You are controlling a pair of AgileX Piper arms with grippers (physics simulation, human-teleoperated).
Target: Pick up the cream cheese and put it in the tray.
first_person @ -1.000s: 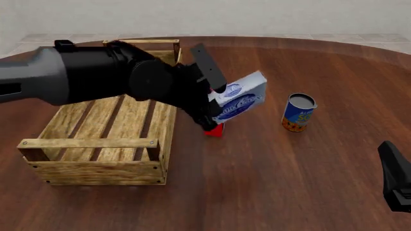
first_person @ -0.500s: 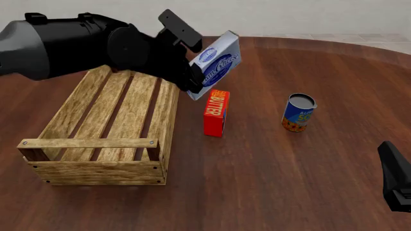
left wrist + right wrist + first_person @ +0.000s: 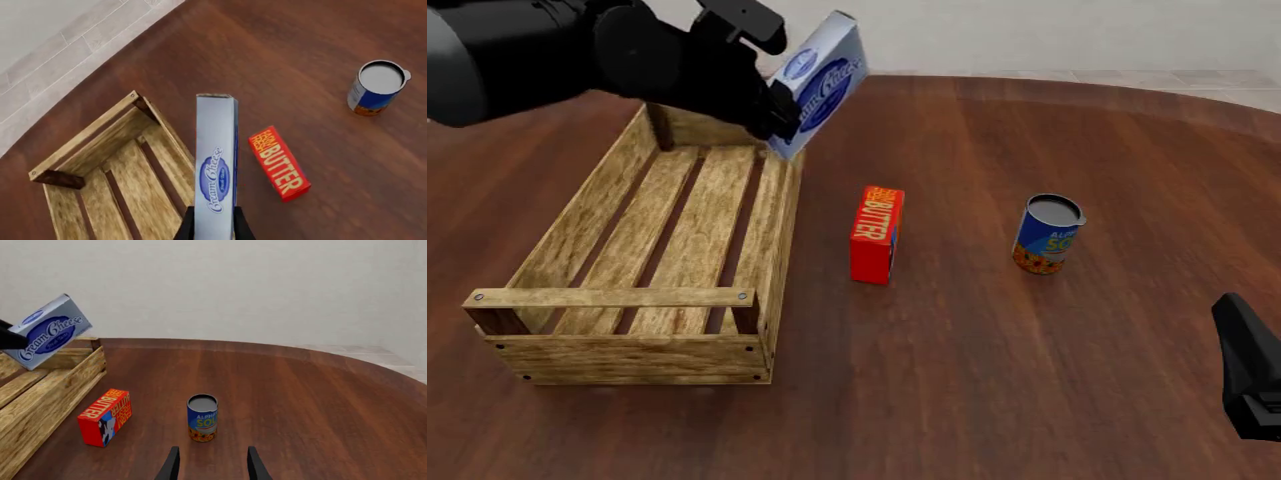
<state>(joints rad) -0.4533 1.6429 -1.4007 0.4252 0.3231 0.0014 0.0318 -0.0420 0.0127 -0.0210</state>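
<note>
I see a round, dark wooden tabletop (image 3: pixel 1028 380) from a camera above and behind my two arms. My left gripper (image 3: pixel 777 100) is raised over the far left part of the tabletop, its jaws closed tight on the cream cheese (image 3: pixel 818 78), a flat white-grey box with a dark blue oval label. The box is lifted clear of the tabletop and tilted, one narrow end up. It hangs above the far right corner of the tray (image 3: pixel 641 360), over the tray's right side rail, touching nothing but the jaws. In the left wrist view the cream cheese (image 3: pixel 216 170) shows edge-on, pinched at its near end between the two dark fingers (image 3: pixel 187 227), with the tray (image 3: pixel 87 150) below it on one side.

The tray is a long open crate of light wooden slats lying lengthwise away from me on the left. Just to its right stands a red-orange butter box (image 3: pixel 877 235), upright on the tabletop, apart from the tray. Further right stands a blue soup can (image 3: pixel 1049 233), well apart from the butter.

My right gripper (image 3: pixel 209 465) sits low at the near right edge. Its jaws are spread apart and hold nothing; between them the right wrist view looks at the soup can.
</note>
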